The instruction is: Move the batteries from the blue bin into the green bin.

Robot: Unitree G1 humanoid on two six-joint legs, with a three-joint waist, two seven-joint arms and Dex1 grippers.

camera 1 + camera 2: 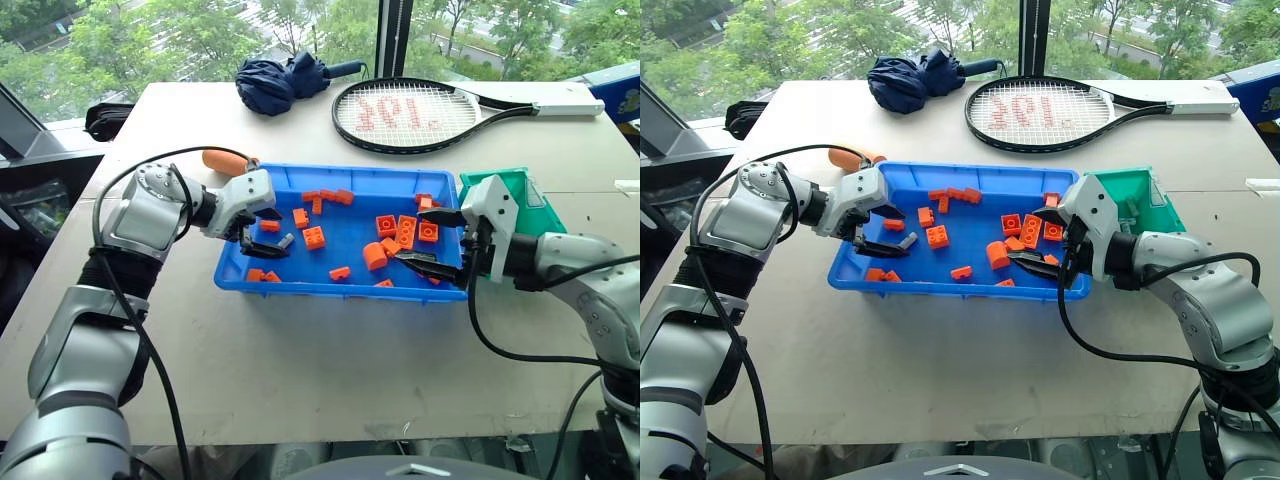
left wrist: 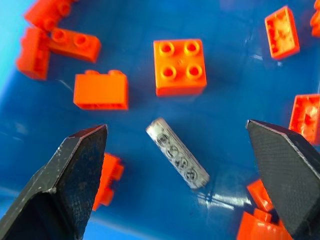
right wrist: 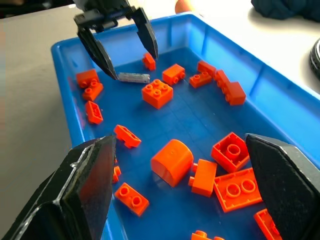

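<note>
One grey-silver battery (image 2: 177, 160) lies flat on the floor of the blue bin (image 1: 350, 215), near its left end, among orange bricks. My left gripper (image 1: 272, 232) hangs open just above it, a finger on each side of it and not touching. My right gripper (image 1: 415, 236) stands open and empty over the bin's right end, pointing across the bin. The green bin (image 1: 530, 205) sits against the blue bin's right side, behind my right hand. The right wrist view takes in the battery (image 3: 134, 77) under my left gripper (image 3: 134, 67).
Several orange bricks (image 1: 314, 237) and a big orange cylinder (image 1: 375, 256) are scattered in the blue bin. An orange object (image 1: 225, 160) lies behind its left corner. A tennis racket (image 1: 410, 110) and a folded navy umbrella (image 1: 285, 80) lie at the table's far side.
</note>
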